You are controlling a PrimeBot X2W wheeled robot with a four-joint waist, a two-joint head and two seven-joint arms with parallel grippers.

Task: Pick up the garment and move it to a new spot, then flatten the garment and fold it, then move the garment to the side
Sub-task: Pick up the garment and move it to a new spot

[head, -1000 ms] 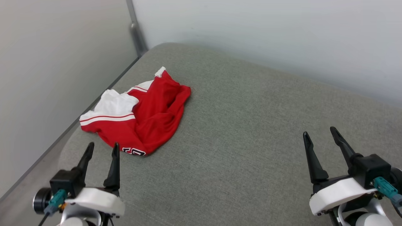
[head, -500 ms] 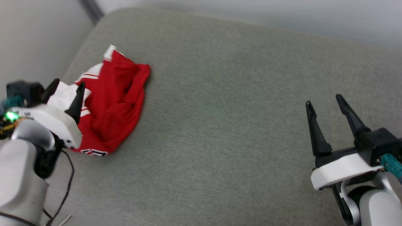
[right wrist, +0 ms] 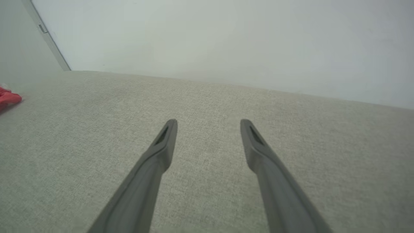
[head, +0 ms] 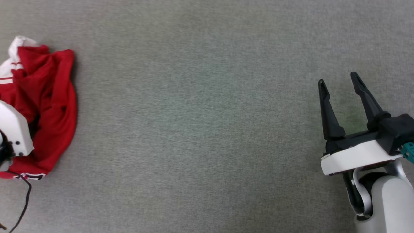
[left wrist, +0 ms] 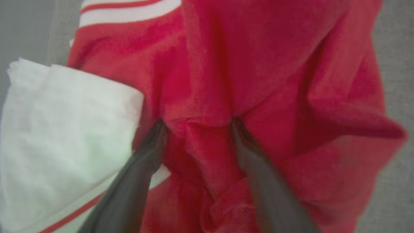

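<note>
garment [head: 48, 97]: bright red body; white sleeve [left wrist: 64, 139] edged with red-and-white striped trim [left wrist: 129, 6]; black, white-outlined lettering [head: 32, 176] at the garment's near hem. cushion [head: 207, 129] under the garment: grey-green, fine woven fleck. right gripper [head: 338, 79], well apart from the garment: black, white housing [head: 355, 158], teal plug [head: 408, 152]. left gripper [left wrist: 197, 123], against the garment: dark grey. wall [right wrist: 226, 38] beyond the garment: pale grey-white, plain.

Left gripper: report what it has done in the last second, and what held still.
The left gripper advanced from just short of the jersey onto it; its open jaws now straddle a red fold, nothing gripped yet. The head camera tilted down. The right gripper stayed open over the cushion; the jersey stayed crumpled.
</note>
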